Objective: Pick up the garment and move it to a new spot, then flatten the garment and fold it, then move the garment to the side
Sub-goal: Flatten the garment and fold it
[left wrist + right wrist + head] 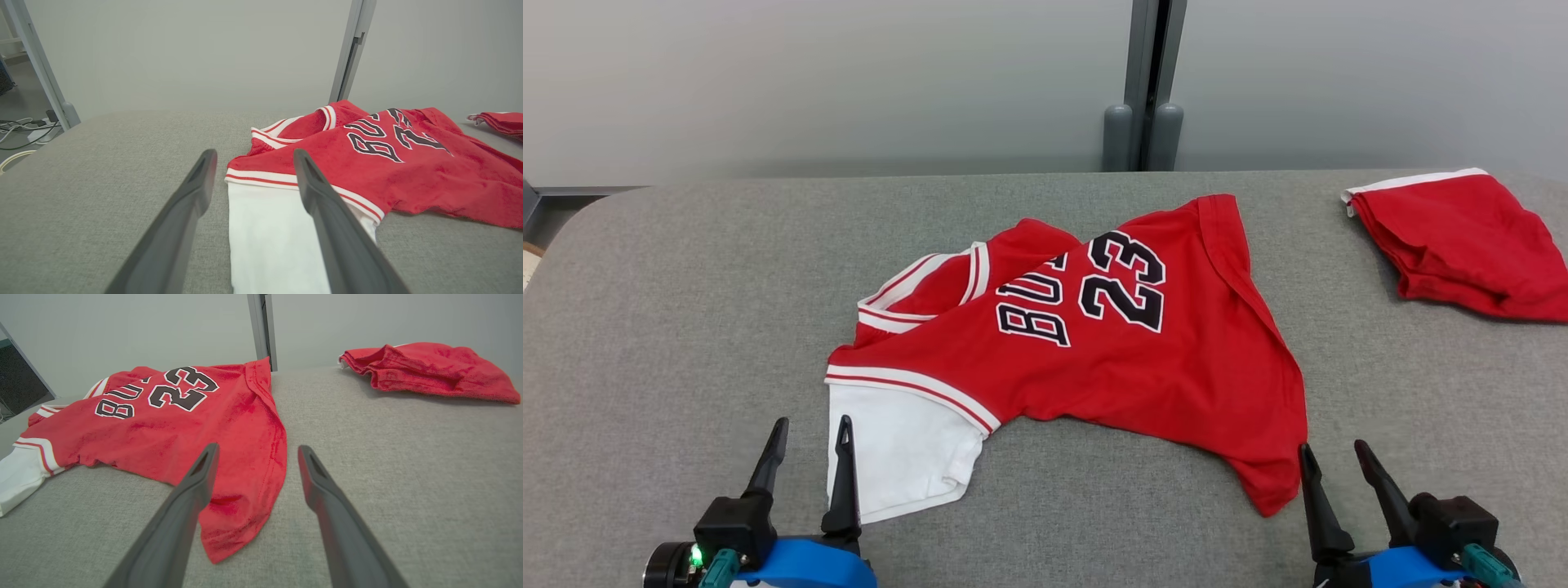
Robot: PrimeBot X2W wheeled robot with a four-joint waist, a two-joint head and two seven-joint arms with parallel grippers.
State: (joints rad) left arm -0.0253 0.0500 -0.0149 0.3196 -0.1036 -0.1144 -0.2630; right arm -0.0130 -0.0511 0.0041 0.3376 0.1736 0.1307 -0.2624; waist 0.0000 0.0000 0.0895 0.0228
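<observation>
Left gripper (814, 421), spread, beside white sleeve (894, 457) of rumpled red jersey (1111, 367).

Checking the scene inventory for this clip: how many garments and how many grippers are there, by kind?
Garments: 2, the red jersey and the second red garment at far right.
Grippers: 2, the left gripper and the right gripper, both open.
Total: 4.
</observation>
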